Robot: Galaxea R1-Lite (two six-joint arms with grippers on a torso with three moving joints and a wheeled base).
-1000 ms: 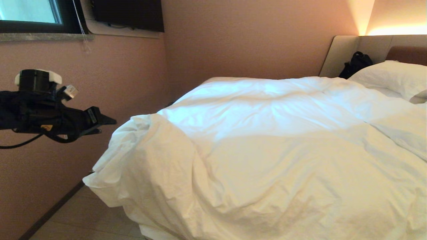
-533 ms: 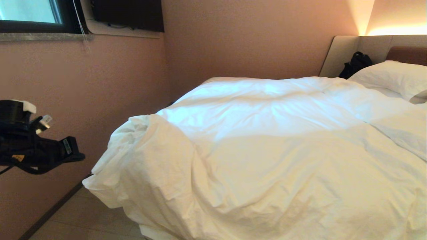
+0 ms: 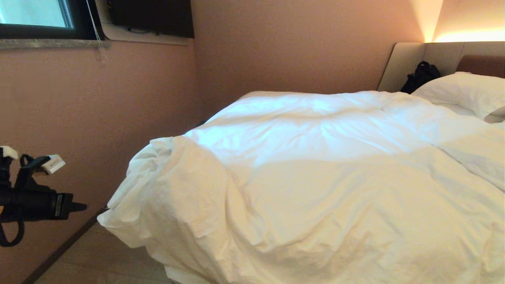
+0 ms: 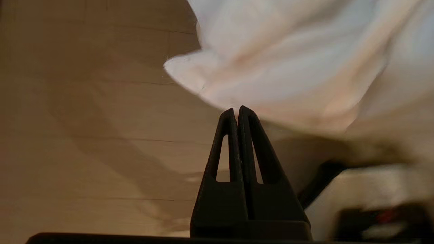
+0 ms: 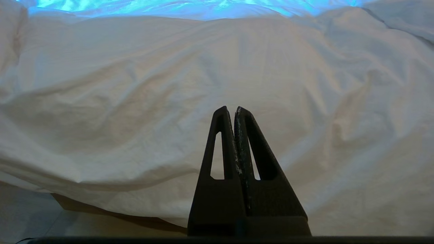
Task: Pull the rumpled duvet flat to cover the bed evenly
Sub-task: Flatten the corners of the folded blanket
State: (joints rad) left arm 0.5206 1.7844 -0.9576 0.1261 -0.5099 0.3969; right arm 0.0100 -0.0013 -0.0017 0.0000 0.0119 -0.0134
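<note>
Fingers pressed together and holding nothing, the left gripper (image 3: 81,206) hangs beside the duvet (image 3: 315,173), clear of its drooping corner. Duvet covers the bed (image 5: 73,205) but lies creased, bunched at that corner. Right gripper (image 5: 231,110), closed and empty, points at it. Smoothing is unfinished, I'd say.

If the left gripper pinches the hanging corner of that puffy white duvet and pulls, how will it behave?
The puffy white duvet is probably floppy: its corner droops off the bed in creases. Likely bulky, so it may drag. The shut left gripper hangs beside it, empty.
</note>
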